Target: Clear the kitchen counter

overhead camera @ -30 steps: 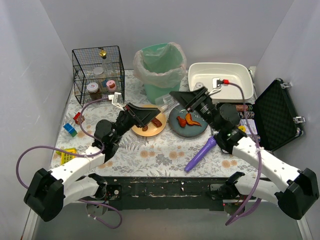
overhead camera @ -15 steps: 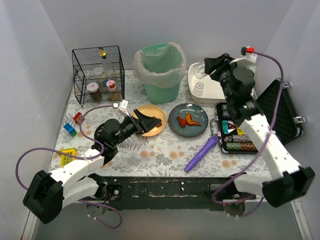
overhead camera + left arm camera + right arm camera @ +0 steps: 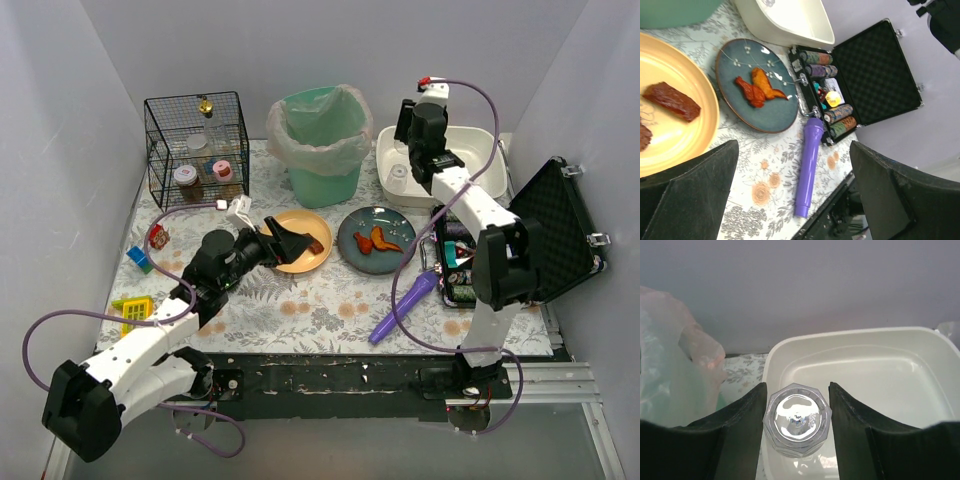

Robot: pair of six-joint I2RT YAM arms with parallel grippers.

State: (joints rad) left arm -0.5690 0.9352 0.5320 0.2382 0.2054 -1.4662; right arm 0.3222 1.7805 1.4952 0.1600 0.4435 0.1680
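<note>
The kitchen counter (image 3: pixel 300 300), soft-clothed, is lying cluttered before both arms — the right gripper (image 3: pixel 797 390) is pinching a probably fragile, slick glass tumbler (image 3: pixel 797 420) by its sides over the white basin (image 3: pixel 875 340); the left gripper (image 3: pixel 794 145) is gaping empty above the orange plate (image 3: pixel 670 145).

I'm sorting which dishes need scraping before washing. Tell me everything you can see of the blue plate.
The blue plate is round, dark teal, glossy like glazed ceramic, with thin white blossom sprigs painted across it. It lies flat on the kitchen counter, between the yellow plate and the open case. Two orange-red fried pieces sit near its middle. Its rim does not meet the yellow plate.
</note>
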